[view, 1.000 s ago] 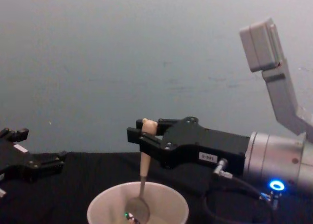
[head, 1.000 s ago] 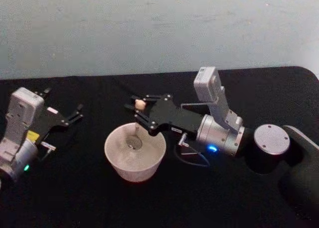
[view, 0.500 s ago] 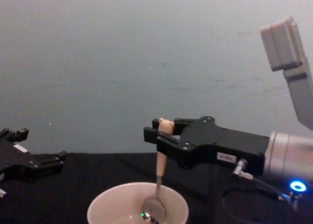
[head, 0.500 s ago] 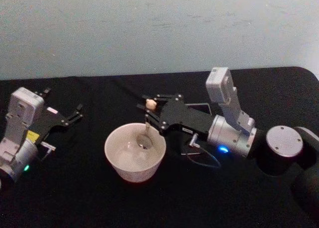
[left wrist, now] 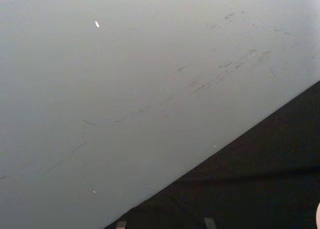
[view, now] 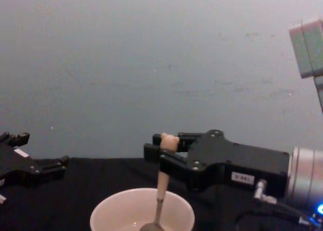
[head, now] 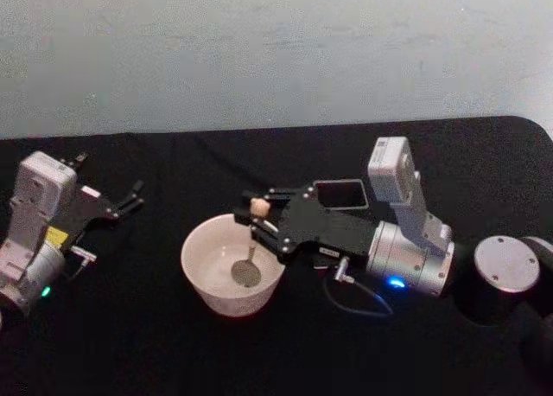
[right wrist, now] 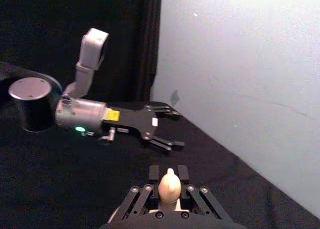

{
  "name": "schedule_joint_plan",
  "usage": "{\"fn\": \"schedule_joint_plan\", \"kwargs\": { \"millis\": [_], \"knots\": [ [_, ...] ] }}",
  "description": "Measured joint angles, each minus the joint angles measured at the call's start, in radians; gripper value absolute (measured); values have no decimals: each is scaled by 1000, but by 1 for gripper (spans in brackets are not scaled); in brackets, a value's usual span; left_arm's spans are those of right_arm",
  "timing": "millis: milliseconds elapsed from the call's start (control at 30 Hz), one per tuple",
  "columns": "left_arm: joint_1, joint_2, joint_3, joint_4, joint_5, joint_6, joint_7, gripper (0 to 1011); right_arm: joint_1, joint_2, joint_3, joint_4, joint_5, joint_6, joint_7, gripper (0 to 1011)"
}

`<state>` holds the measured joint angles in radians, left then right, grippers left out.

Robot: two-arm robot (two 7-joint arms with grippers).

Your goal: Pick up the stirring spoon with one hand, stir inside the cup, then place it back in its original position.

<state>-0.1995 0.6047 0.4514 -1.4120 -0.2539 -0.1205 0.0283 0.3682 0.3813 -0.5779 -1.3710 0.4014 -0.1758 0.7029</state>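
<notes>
The right gripper (head: 258, 214) clamps the stirring spoon (head: 250, 256), its bowl inside the cup (head: 197, 240); the left gripper (head: 111, 175), fingers spread, hangs above the table at the far left, well apart from the cup.

The cup (head: 220, 301) sits on the table (head: 173, 353), a little left of the middle. The spoon (head: 251, 256) stands in the cup, its bowl down inside near the cup's right half and its handle rising over the right part of the rim. The handle's top sits between the closed fingers of the right gripper (head: 256, 213), which reaches in from the right, above the cup's right edge. The holder (head: 339, 182) stands on the table behind and to the right of the cup, just behind the right gripper. The left gripper (head: 108, 173) is at the far left, above the table, well apart from the cup.
</notes>
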Motion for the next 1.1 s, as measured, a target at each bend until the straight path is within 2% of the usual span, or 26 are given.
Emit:
{"fn": "schedule_joint_plan", "kwargs": {
  "millis": [267, 600, 833, 1100],
  "knots": [
    [0, 0, 0, 0, 0, 0, 0, 1001, 26, -36, -33, 34, -2, -6, 7, 214],
    [0, 0, 0, 0, 0, 0, 0, 1001, 84, -93, -35, 131, -35, -30, -34, 214],
    [0, 0, 0, 0, 0, 0, 0, 1001, 99, -102, -25, 162, -56, -36, -53, 214],
    [0, 0, 0, 0, 0, 0, 0, 1001, 93, -98, -13, 158, -65, -39, -57, 215]
  ]
}}
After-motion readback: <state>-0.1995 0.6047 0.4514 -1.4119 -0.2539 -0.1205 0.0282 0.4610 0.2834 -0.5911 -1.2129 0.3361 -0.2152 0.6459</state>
